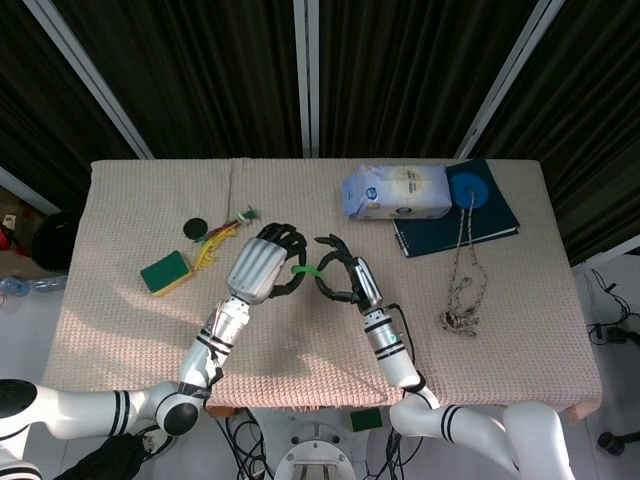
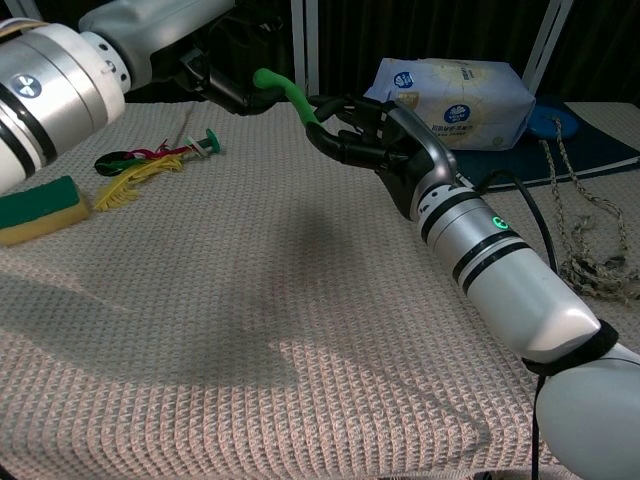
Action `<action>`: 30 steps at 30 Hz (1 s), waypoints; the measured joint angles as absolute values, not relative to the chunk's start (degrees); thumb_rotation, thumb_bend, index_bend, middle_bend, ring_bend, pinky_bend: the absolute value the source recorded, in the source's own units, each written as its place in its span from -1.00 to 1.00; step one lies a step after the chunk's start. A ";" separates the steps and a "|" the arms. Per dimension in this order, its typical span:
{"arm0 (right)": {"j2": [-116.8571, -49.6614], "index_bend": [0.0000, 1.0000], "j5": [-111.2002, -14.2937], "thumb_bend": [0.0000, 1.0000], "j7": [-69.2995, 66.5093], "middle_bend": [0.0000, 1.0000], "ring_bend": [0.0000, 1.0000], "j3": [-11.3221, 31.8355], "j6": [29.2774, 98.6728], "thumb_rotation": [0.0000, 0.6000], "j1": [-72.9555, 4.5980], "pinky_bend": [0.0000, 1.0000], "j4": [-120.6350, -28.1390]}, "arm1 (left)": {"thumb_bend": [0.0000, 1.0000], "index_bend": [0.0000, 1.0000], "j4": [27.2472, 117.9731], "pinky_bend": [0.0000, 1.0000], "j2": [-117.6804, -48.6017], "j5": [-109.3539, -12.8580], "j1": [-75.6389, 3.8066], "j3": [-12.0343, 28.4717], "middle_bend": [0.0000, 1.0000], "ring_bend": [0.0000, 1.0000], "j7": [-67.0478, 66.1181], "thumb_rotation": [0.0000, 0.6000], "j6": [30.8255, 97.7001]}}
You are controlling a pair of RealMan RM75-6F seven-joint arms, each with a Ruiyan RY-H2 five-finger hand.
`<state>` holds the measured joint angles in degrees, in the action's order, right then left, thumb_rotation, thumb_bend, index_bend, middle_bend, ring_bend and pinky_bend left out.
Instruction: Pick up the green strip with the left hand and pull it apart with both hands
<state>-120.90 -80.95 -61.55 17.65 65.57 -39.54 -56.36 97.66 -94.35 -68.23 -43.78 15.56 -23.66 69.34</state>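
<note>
Green strip [image 2: 285,90], unlabelled, in left hand [image 1: 262,265]

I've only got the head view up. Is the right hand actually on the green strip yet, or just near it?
Observer: In the chest view the right hand has its fingertips at the free end of the green strip; whether they close on it I cannot tell.
Operator: And the left side?
Observer: The left hand holds the other end, with the strip arching up out of it.
Operator: Is it off the table?
Observer: Yes, the strip hangs clear above the woven table cover, with both hands raised.
</note>
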 measured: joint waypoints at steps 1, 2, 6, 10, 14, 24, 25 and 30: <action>-120.88 0.16 -80.92 -0.33 -61.47 -0.66 -1.00 17.68 65.55 1.00 -39.57 -1.00 -56.37 | -0.30 0.11 97.65 -0.57 -94.37 -68.26 -43.76 15.54 -0.29 -0.54 -23.66 0.92 69.38; -120.87 0.16 -80.89 -0.33 -61.39 -0.66 -1.00 17.70 65.55 1.00 -39.57 -1.00 -56.42 | -0.30 0.11 97.66 -0.57 -94.37 -68.29 -43.74 15.53 -0.29 -0.54 -23.64 0.92 69.42; -120.84 0.17 -80.86 -0.32 -61.23 -0.66 -1.00 17.62 65.55 1.00 -39.54 -1.00 -56.56 | -0.30 0.11 97.63 -0.57 -94.37 -68.34 -43.67 15.48 -0.29 -0.54 -23.54 0.92 69.47; -120.87 0.18 -81.02 -0.32 -60.23 -0.66 -1.00 17.46 66.13 1.00 -39.37 -1.00 -56.51 | -0.30 0.11 97.64 -0.57 -94.33 -68.39 -43.55 15.41 -0.29 -0.54 -23.38 0.91 69.51; -120.95 0.18 -81.32 -0.32 -56.70 -0.66 -1.00 17.33 67.84 1.00 -38.98 -1.00 -56.28 | -0.30 0.11 97.57 -0.57 -94.30 -68.60 -43.37 15.25 -0.29 -0.54 -23.10 0.92 69.62; -119.15 0.18 -82.45 -0.32 -44.45 -0.67 -1.00 17.14 72.59 1.00 -37.73 -1.00 -58.22 | -0.30 0.11 96.94 -0.58 -94.73 -69.61 -43.06 14.96 -0.29 -0.54 -22.18 0.93 70.06; -118.98 0.18 -82.55 -0.32 -43.21 -0.67 -1.00 17.12 73.00 1.00 -37.64 -1.00 -58.42 | -0.30 0.11 96.84 -0.58 -94.81 -69.69 -43.03 14.93 -0.29 -0.54 -22.12 0.92 70.09; -118.38 0.18 -83.14 -0.32 -36.16 -0.67 -1.00 17.08 75.48 1.00 -37.17 -1.00 -59.35 | -0.30 0.11 96.39 -0.58 -95.12 -69.92 -43.00 14.88 -0.29 -0.54 -22.05 0.92 70.15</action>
